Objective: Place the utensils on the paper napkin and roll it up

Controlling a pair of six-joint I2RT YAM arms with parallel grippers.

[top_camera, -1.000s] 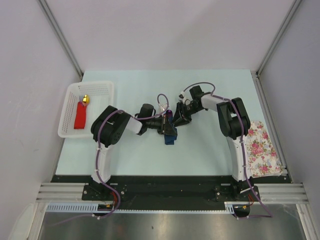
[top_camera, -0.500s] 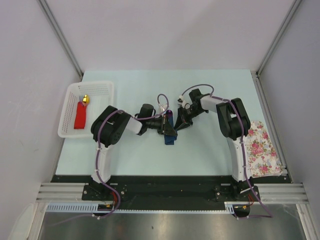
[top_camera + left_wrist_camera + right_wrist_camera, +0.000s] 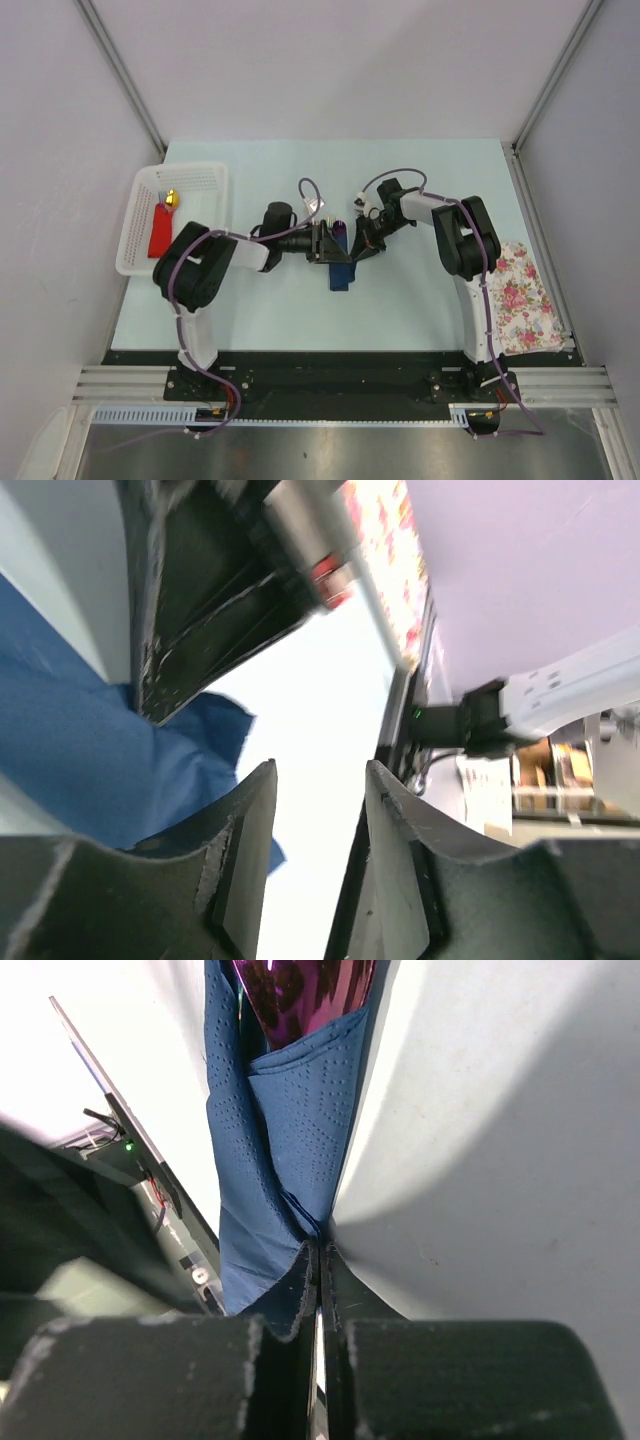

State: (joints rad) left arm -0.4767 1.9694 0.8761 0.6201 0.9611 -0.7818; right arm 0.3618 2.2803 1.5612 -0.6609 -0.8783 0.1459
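The navy paper napkin (image 3: 342, 274) lies folded lengthwise mid-table, wrapped around the utensils. A shiny purple utensil end (image 3: 300, 995) and fork tines show, poking out of the far end of the fold. My right gripper (image 3: 322, 1250) is shut, pinching the near edge of the paper napkin (image 3: 285, 1150). In the top view the right gripper (image 3: 357, 248) sits at the roll's upper right. My left gripper (image 3: 320, 775) is open with nothing between its fingers, and the paper napkin (image 3: 100, 750) lies just to its side. From above, the left gripper (image 3: 328, 244) sits at the roll's upper left.
A white basket (image 3: 140, 262) at the left edge holds a red flat object (image 3: 160, 236) with a gold spoon (image 3: 172, 198). A floral cloth (image 3: 522, 298) lies at the right edge beside the right arm's base.
My left gripper has opened, let go of the napkin and risen. My right gripper has closed onto the napkin's edge.
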